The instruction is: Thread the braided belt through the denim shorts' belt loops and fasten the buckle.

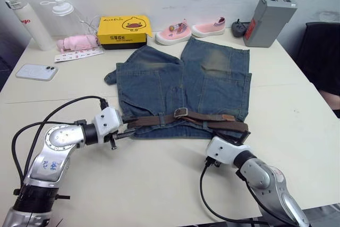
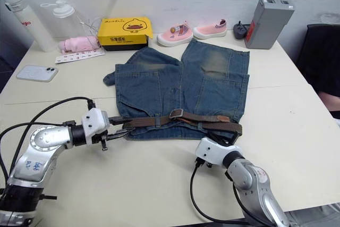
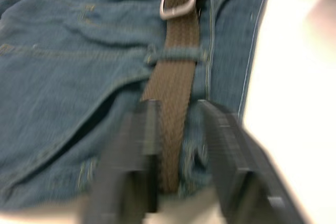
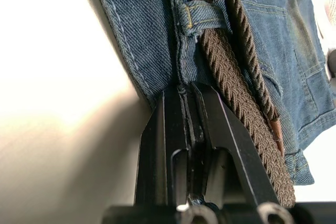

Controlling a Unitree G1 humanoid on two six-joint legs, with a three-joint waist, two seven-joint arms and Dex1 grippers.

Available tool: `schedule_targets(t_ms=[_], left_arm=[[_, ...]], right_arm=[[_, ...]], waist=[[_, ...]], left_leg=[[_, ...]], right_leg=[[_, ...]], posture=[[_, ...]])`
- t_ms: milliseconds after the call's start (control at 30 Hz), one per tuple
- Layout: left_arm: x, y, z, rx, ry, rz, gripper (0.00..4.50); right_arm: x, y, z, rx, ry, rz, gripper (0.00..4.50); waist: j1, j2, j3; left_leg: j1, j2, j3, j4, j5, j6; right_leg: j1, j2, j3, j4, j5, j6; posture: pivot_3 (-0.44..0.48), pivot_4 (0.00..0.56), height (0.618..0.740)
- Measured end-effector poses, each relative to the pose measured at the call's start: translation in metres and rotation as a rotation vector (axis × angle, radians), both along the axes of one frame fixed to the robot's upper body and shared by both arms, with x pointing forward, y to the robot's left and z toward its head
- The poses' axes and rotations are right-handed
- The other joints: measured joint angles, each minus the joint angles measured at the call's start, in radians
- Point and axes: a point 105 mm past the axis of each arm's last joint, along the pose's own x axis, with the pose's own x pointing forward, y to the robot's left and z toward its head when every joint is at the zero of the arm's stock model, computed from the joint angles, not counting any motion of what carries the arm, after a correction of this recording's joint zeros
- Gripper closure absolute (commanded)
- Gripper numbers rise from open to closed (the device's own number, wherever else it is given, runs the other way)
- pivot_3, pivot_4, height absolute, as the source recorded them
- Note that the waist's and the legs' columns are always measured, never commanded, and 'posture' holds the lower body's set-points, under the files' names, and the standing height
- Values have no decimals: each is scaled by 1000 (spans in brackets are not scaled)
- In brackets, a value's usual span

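The braided belt (image 1: 186,119), dark brown and woven, lies along the waistband of the denim shorts (image 1: 183,86) between both pincers. Left pincer (image 3: 176,145) is spread astride the belt; right pincer (image 4: 187,95) is pressed together on the waistband edge. Bare table (image 1: 159,179) lies beneath both.

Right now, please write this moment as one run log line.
left gripper: open, straddling braided belt | right gripper: shut on denim shorts waistband | buckle: mid-waistband, belt through it

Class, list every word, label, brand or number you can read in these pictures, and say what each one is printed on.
Yellow box: printing beside a duck picture, too small to read.
White bottle: red lettering, too blurred to read.
Paper strip: red marks, unreadable.
Grey case: red label, unreadable.
No text can be read for certain.
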Motion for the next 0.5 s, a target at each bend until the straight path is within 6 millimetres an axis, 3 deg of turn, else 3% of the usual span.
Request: schedule_targets(t_ms=[300, 500], left_arm=[[1, -20, 9, 83, -401, 3, 2197], [3, -25, -2, 137, -483, 17, 2197]], right_arm=[[2, 2, 1, -13, -9, 3, 4500], [2, 3, 1, -9, -5, 4, 4500]], waist=[[-1, 0, 0], [0, 0, 0]], left_leg=[[0, 0, 0, 0, -1, -1], [-1, 0, 1, 0, -1, 0]], right_leg=[[-1, 0, 0, 1, 0, 0], [-3, 0, 0, 2, 0, 0]], posture=[[0, 150, 683], [0, 150, 683]])
